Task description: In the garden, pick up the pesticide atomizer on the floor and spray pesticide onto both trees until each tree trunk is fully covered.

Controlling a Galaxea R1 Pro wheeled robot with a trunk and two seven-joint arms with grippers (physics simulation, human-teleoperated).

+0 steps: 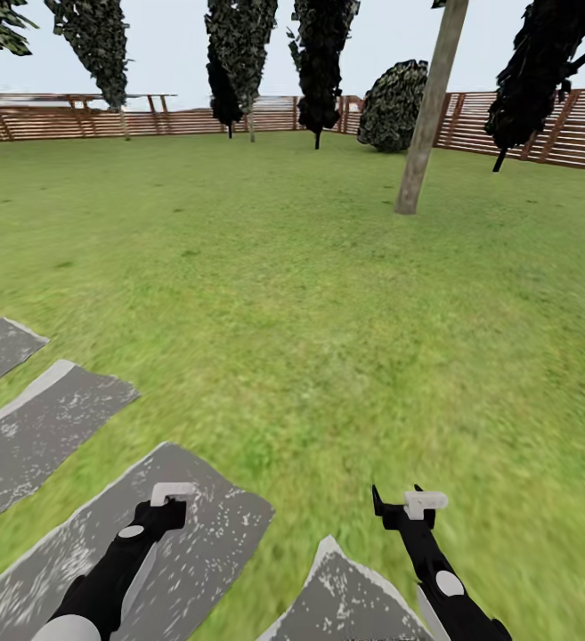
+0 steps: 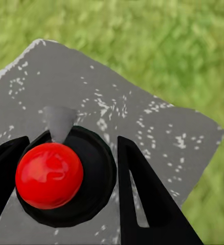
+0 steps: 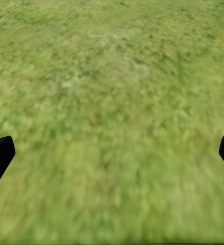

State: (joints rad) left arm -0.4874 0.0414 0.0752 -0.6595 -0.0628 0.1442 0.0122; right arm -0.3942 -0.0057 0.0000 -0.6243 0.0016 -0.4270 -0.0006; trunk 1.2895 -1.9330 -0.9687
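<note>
- Where the floor (image 1: 292,294) of green grass meets its far edge, a brown slatted fence (image 1: 78,120) runs.
- One tree (image 1: 426,116) with a bare trunk stands near the far right corner.
- Grey stepping stones (image 1: 34,427) lie at the near left.
- Right claw (image 1: 408,506) hangs wide over grass.
- Left claw (image 1: 169,499), narrow, grips the pesticide atomizer (image 2: 94,173) above a stone.

One bare trunk (image 1: 428,111), five stepping stones (image 1: 43,427), two tools (image 1: 172,500).
</note>
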